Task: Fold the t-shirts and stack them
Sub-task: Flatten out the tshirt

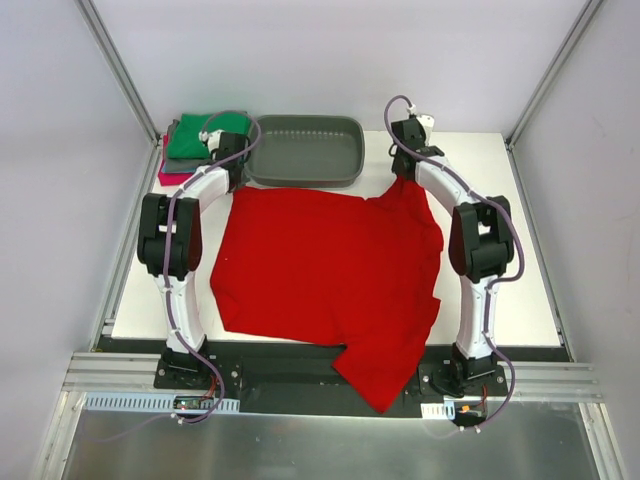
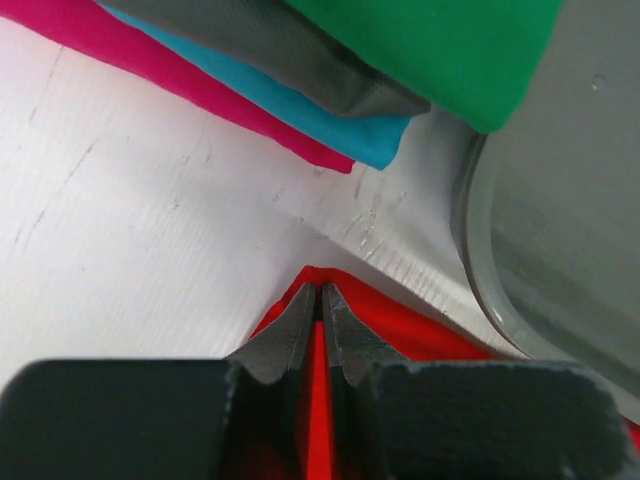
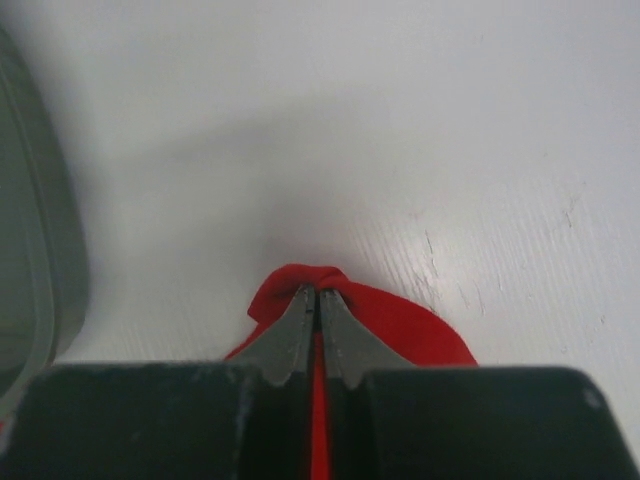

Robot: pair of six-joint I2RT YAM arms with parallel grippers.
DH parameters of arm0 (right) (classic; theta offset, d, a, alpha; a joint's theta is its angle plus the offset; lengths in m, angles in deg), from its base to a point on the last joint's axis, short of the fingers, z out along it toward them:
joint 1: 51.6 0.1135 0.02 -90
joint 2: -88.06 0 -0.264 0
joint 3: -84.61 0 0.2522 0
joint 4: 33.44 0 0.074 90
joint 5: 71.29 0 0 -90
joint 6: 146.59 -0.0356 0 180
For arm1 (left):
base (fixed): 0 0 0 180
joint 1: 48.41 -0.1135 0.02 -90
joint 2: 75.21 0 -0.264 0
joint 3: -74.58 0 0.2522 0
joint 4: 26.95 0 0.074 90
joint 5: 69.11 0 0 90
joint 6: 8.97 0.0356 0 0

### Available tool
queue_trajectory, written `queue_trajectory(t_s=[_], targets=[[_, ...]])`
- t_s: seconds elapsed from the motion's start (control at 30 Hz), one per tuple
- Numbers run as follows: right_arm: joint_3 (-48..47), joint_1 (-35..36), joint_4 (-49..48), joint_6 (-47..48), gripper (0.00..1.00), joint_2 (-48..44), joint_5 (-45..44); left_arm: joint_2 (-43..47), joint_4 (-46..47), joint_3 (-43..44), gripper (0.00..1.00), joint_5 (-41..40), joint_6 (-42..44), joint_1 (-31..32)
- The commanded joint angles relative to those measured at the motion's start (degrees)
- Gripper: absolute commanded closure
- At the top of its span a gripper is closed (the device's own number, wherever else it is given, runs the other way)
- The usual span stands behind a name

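Red t-shirt (image 1: 330,270) lies spread flat over the middle of the white table (image 1: 535,290). In the top view its lower right corner trails off the near edge onto the black base rail at bottom centre. Left hand (image 2: 320,292): jaws pinched nearly together, with a thin fold of red cloth between them at the shirt's upper left corner. The cloth comes to a point right at the tips. Right hand (image 3: 317,292): the same narrow pinch, on the shirt's upper right corner, with a small bunched knot of red cloth just past the tips. That side of the shirt is drawn up toward the far right of the table. A pile of folded shirts sits in the upper left of the top view. From the top down it is green shirt (image 2: 440,50), grey shirt (image 2: 270,50), teal shirt (image 2: 340,125), magenta shirt (image 2: 150,60), each edge stepped out a little under the one above. Grey tub (image 1: 300,150) stands at top centre, just beside the pile on its right. In the top view the tub's near rim meets the red shirt's upper edge. In the left wrist view bare table separates the red corner from the pile, and the tub's rim curves down the right side.
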Motion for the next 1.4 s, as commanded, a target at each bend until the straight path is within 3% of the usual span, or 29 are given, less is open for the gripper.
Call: queue_trajectory(t_s=[0.0,0.03,0.07,0.1,0.13,0.17,0.27,0.37,0.53,0.67,0.77,0.9,1.2,1.37], targets=[[-8.32,-1.85,3.81,-2.99,0.96,3.19,-4.18,0.42,-5.52,4.90,0.96,-4.11,-2.88,-1.24],[-10.78,-2.46,4.95,-3.34,0.95,4.15,-4.45,0.60,-6.41,5.51,0.90,-4.55,-2.71,-1.42],[-13.58,-3.07,7.57,-3.86,0.85,5.73,-3.49,0.60,-7.63,6.56,0.75,-4.03,-1.84,-1.59],[-17.09,-3.52,10.64,-3.43,0.68,6.70,-1.48,0.51,-9.73,8.23,0.49,-3.51,-1.57,-1.68],[-19.65,-3.69,12.59,-2.65,0.31,7.15,0.10,0.51,-11.58,9.46,0.03,-3.24,-1.30,-1.77],[-21.07,-3.78,15.22,-1.77,0.17,7.07,0.82,1.03,-13.17,10.26,0.01,-2.45,-1.21,-1.77],[-18.20,-3.61,17.09,-1.14,0.10,2.25,2.48,5.33,-14.59,7.21,0.01,-0.43,-2.18,-1.77],[-5.92,-3.52,15.07,-1.14,0.01,-6.79,7.57,12.70,-14.68,1.32,0.01,3.68,-3.67,-1.68],[14.48,-3.17,7.79,-3.86,0.04,-19.81,23.63,23.26,-14.41,-10.80,0.01,19.23,-4.37,-1.59],[22.85,-2.99,-0.29,-7.29,0.04,-21.42,35.34,30.55,-8.46,-25.03,0.01,31.28,-5.61,-1.07],[23.13,-2.64,-4.44,-9.14,0.04,-17.74,38.70,34.87,-2.22,-35.75,0.01,37.44,-6.49,-0.36],[19.88,-2.29,-5.50,-11.77,0.04,-11.23,40.82,39.44,2.11,-46.67,0.01,37.29,-7.10,-0.10],[13.29,-2.03,-12.97,-14.59,0.04,-0.60,37.74,39.01,2.64,-54.59,0.01,32.80,-8.50,-0.10],[7.32,-2.20,-13.41,-14.06,0.04,4.33,35.02,40.94,0.97,-56.35,0.01,25.16,-8.95,-0.10]])
